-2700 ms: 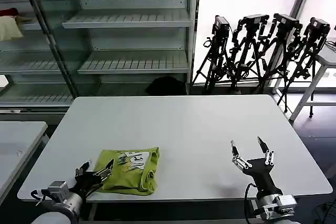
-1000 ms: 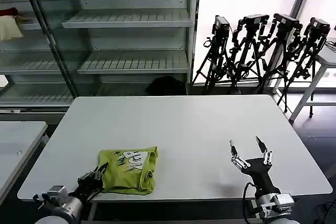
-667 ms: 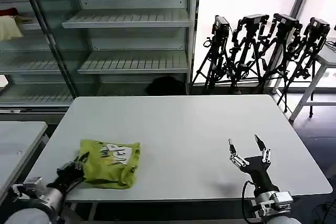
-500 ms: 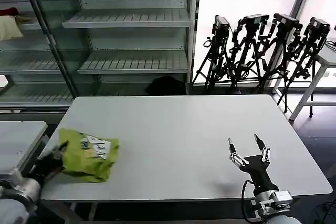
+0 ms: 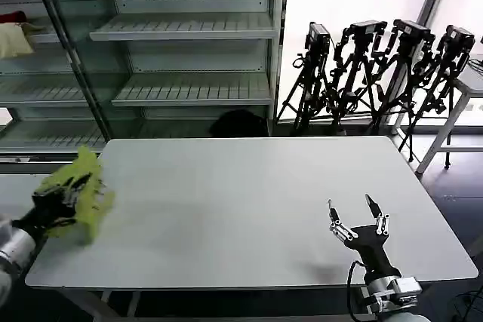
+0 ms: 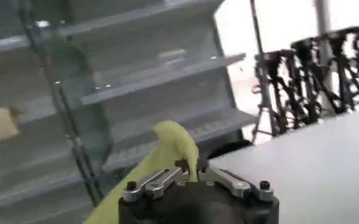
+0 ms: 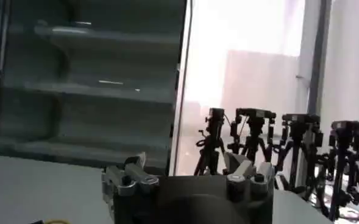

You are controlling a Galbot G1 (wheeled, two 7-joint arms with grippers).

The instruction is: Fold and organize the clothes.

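Right gripper (image 5: 355, 216): near table (image 5: 249, 209) edge, fingers spread wide, holding nothing. Left gripper (image 5: 54, 203): at table's left edge, clamped on lime T-shirt (image 5: 81, 190), bunched and lifted off the surface. Shelving (image 5: 181, 58): behind. Tripods (image 5: 377, 73): beyond table's far right.

Soft, crumpled cloth T-shirt (image 5: 79, 190); smooth matt table (image 5: 249, 209); black gripper (image 5: 355, 220) with shiny metal fingers (image 5: 334, 225)

Your right gripper (image 5: 357, 212) shows slim silver-tipped black fingers on a grey wrist; the left gripper (image 6: 191, 177) carries silver, screw-studded linkages.
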